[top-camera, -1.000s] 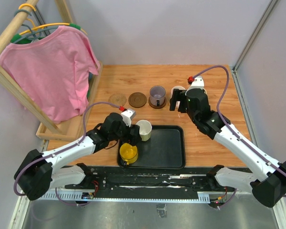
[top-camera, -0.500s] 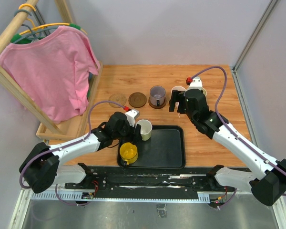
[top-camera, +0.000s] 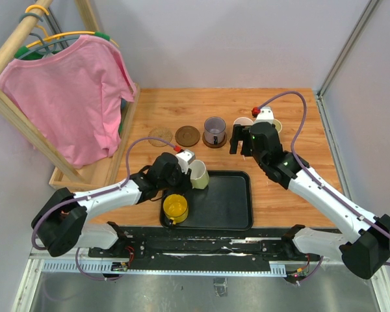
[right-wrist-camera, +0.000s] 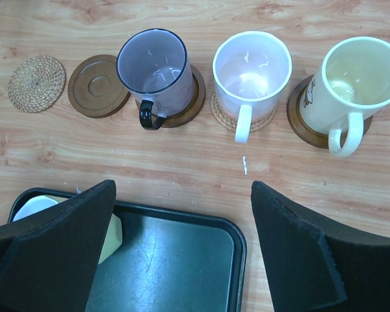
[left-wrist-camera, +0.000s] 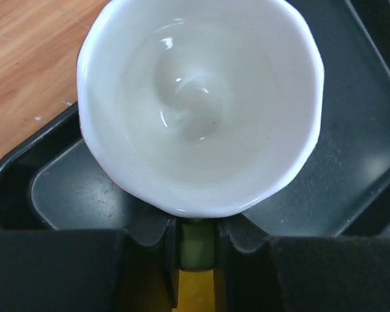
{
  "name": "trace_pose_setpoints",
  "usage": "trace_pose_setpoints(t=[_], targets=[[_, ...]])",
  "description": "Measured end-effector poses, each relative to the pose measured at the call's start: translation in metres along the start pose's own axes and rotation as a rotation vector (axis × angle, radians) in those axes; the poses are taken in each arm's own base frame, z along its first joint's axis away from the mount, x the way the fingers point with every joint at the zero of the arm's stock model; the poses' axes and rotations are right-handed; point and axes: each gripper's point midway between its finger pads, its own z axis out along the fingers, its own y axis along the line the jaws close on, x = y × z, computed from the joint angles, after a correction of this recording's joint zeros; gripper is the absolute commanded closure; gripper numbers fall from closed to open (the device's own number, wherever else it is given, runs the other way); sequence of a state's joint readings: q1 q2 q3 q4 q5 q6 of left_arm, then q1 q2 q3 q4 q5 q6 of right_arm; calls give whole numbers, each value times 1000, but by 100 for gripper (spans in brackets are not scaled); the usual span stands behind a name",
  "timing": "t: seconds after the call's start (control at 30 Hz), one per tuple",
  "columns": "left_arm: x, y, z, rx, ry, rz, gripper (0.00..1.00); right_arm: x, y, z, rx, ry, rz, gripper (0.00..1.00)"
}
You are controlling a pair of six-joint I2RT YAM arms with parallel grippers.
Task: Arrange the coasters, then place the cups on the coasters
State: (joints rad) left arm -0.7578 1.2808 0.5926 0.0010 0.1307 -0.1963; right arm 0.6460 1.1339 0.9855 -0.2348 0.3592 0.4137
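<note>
My left gripper (left-wrist-camera: 195,246) has just pinched in from wide onto the handle of the cream-white cup (left-wrist-camera: 198,104) at the far left corner of the tray (left-wrist-camera: 357,156) — I judge it ready to lift toward the bare wood coaster (right-wrist-camera: 97,86). The right gripper (right-wrist-camera: 182,253) hangs spread and empty just beyond the tray's far edge.

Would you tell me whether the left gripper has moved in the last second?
Yes. The left gripper has shifted right, toward the tray's far-left corner, up to the white cup standing there.
</note>
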Motion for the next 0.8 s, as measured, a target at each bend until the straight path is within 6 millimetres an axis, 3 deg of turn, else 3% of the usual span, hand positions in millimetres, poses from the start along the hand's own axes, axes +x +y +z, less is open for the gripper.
trace_pose_setpoints(t=[0.33,0.57,0.67,0.8], targets=[[0,-4,1,-14,10,28,91,4,-2,-2,1,1,-1,14],[-7,4,-5,-79,-3,39,99,5,-4,-5,-1,-5,1,14],[-23,10,-12,-134,-58,41,99,5,-5,-6,-3,-10,2,13],[-61,20,-23,-227,-167,25,99,9,-6,-7,-3,-9,-1,13]])
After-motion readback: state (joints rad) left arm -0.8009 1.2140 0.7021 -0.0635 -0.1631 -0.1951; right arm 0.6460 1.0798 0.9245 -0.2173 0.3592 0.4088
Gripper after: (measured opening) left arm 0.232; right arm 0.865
